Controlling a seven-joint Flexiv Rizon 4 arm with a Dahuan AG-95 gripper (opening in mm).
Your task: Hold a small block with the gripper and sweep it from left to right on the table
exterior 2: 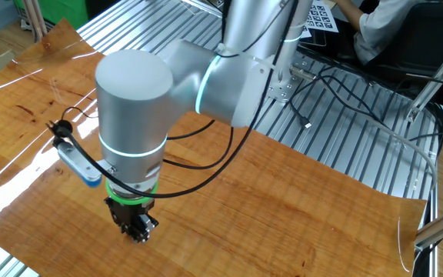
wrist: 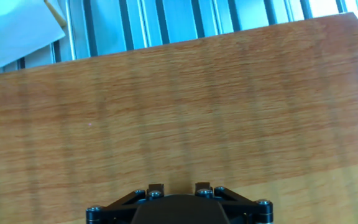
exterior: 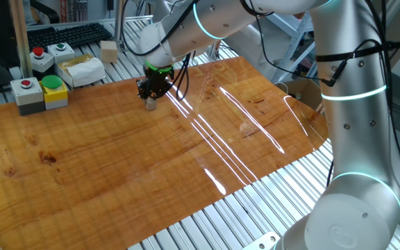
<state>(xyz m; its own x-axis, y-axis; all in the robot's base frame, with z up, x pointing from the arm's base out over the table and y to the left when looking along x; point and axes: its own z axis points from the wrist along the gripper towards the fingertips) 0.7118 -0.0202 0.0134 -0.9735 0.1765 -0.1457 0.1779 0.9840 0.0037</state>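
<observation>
The desk is the biggest thing here, a wide glossy reddish-brown wood-grain board with dark knots, lying on a ribbed aluminium slat frame and streaked with white reflections of the ceiling lights. Over it reaches the white and silver robot arm, thick-jointed, with glowing pale rings at its joints and black cables looped along it. I can find no brand name or readable label on the arm from either side. Behind the far edge of the board lies a black keyboard, its key legends too small to read. Near it stand grey button boxes with red and green buttons, a crumpled pale packet and a larger pale wooden cube. In the other fixed view a sheet printed with black square marker patterns lies at the top; nothing on it is legible as text. The claw, black with a bright green ring above it, points straight down near the board's far edge. Its fingers are drawn narrow around the small block, a tiny pale beige-grey cube that shows just under the fingertips, down at the board's surface. The hand view shows wood grain, the claw's base, and some slats and a pale sheet beyond the board's edge.
</observation>
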